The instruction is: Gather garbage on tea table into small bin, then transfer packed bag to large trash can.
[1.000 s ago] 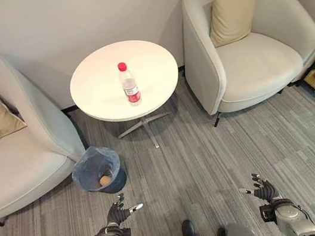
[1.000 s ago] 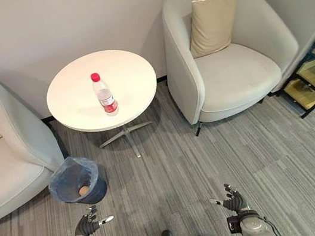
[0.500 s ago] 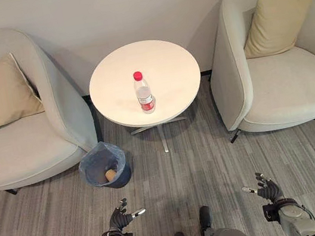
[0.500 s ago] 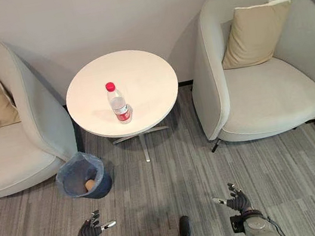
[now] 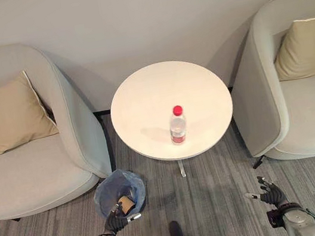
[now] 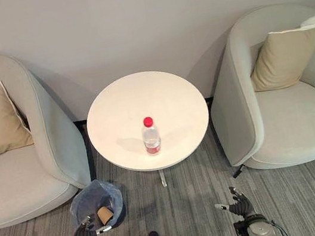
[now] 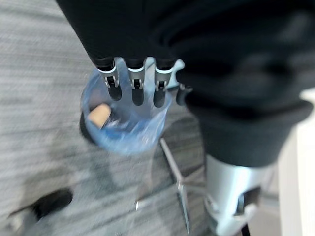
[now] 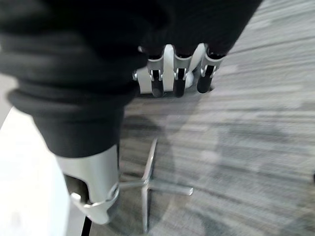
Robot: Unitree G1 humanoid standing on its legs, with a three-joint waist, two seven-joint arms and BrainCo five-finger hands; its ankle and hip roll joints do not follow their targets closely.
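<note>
Bottle upright on the tea table, both hands empty

The water bottle [image 5: 177, 125] stands upright mid-table [image 5: 142, 96], well ahead of both hands. Left hand [image 5: 116, 223] and right hand [image 5: 270, 194] hang low with relaxed, spread fingers; the right seems slightly nearer. The small bin [image 5: 116, 188] sits just beyond the left.

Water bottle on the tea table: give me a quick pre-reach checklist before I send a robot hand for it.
1. Water bottle upright on the tea table, cap on: ok.
2. Nothing else on the tabletop near the bottle: ok.
3. Left robot hand holds nothing, fingers relaxed: ok.
4. Right robot hand holds nothing, fingers relaxed: ok.
5. Small bin lined with a bag, standing open on the floor beside the table base, one brown item inside: ok.
6. Robot hands within reach of the bottle: not ok; both hang low, short of the table edge.
</note>
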